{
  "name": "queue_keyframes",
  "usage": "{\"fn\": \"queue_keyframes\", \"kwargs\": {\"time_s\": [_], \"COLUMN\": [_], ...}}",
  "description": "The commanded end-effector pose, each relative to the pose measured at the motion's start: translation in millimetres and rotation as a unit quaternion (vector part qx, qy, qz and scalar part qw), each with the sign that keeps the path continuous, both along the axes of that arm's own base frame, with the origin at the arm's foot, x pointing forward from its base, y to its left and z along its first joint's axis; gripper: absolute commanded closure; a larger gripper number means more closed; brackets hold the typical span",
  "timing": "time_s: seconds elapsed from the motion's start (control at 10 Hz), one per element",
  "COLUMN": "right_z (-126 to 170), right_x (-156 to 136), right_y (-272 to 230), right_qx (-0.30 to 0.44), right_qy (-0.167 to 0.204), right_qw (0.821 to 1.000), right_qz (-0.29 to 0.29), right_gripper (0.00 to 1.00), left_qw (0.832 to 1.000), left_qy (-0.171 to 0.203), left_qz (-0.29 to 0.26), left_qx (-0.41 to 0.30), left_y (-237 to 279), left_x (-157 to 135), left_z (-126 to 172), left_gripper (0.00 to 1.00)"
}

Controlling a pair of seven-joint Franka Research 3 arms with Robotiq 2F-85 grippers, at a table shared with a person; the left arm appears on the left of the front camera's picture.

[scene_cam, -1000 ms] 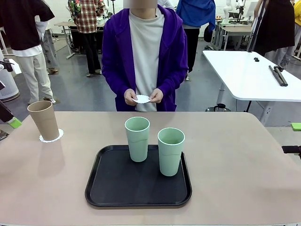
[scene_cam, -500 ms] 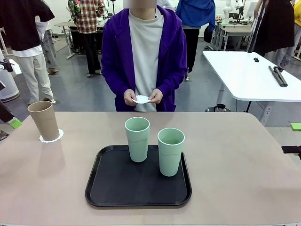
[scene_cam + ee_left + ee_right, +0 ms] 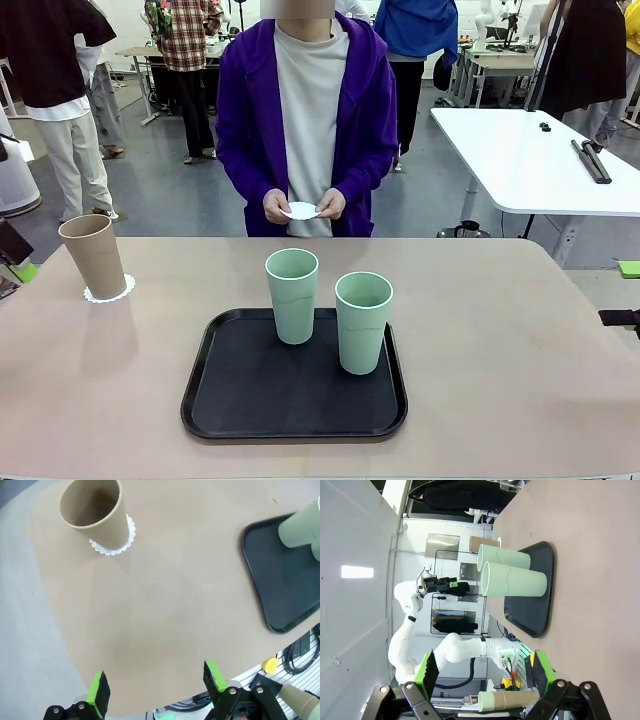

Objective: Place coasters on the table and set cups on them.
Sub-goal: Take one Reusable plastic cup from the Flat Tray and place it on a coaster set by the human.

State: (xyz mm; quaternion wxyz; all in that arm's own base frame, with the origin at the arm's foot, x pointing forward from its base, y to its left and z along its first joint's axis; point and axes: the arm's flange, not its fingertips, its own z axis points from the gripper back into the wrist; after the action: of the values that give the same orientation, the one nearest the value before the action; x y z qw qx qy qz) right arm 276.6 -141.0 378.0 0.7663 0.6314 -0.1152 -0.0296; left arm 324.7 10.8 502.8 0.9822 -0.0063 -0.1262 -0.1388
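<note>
Tan-brown cup (image 3: 92, 255): matte plastic, tapered, no handle; stands upright with its long axis vertical and mouth up, on the table well left of the tray and a little farther back; I see nothing inside.
Coaster (image 3: 108, 292): round white paper; its scalloped lacy rim peeks out around that cup's base.
Tray (image 3: 230, 400): black, rounded corners, raised lip, lying flat mid-table.
Mint cups: two pale green matte tumblers standing on the tray, one at its back middle (image 3: 292, 295), the other just right of it and nearer me (image 3: 363, 321); both upright, mouths up, empty, not touching.
Table (image 3: 500, 350): smooth beige-tan top with rounded corners.
Second coaster (image 3: 301, 210): white lacy disc held roughly flat between the person's hands (image 3: 278, 207), beyond the tray, past the table's far edge.
Left jaws: wide, green pads (image 3: 98, 692) well apart, nothing between them; above the table's rim, left of the tray.
Right jaws: wide, holding nothing; off to the tray's right, facing both mint cups.
</note>
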Motion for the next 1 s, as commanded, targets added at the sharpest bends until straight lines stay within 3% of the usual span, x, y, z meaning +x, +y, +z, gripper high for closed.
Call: {"fn": "queue_keyframes", "kwargs": {"time_s": [0.0,0.1,0.2,0.3,0.5,0.7,0.9], "right_z": [1,1,1,1,1,1,1], "right_x": [0,0,0,0,0,0,0], "right_y": [0,0,0,0,0,0,0], "right_qx": [0.006,0.006,0.006,0.006,0.006,0.006,0.006], "right_qy": [-0.001,-0.001,-0.001,-0.001,-0.001,-0.001,-0.001], "right_qw": [1.0,1.0,1.0,1.0,1.0,1.0,1.0], "right_qz": [0.0,0.0,0.0,0.0,0.0,0.0,0.0], "right_gripper": [0.0,0.0,0.0,0.0,0.0,0.0,0.0], "left_qw": [1.0,1.0,0.989,0.965,0.917,0.874,0.839], "left_qy": [0.002,0.0,0.003,0.019,0.046,0.064,0.076], "left_qz": [-0.023,0.0,-0.05,-0.066,-0.077,-0.069,-0.045], "left_qx": [-0.005,0.0,-0.137,-0.252,-0.388,-0.476,-0.537], "left_y": [5,0,23,49,95,134,177], "left_x": [5,0,6,14,13,16,5], "left_z": [-6,0,3,10,12,14,-7], "left_gripper": [0.0,0.0,0.0,0.0,0.0,0.0,0.0]}}
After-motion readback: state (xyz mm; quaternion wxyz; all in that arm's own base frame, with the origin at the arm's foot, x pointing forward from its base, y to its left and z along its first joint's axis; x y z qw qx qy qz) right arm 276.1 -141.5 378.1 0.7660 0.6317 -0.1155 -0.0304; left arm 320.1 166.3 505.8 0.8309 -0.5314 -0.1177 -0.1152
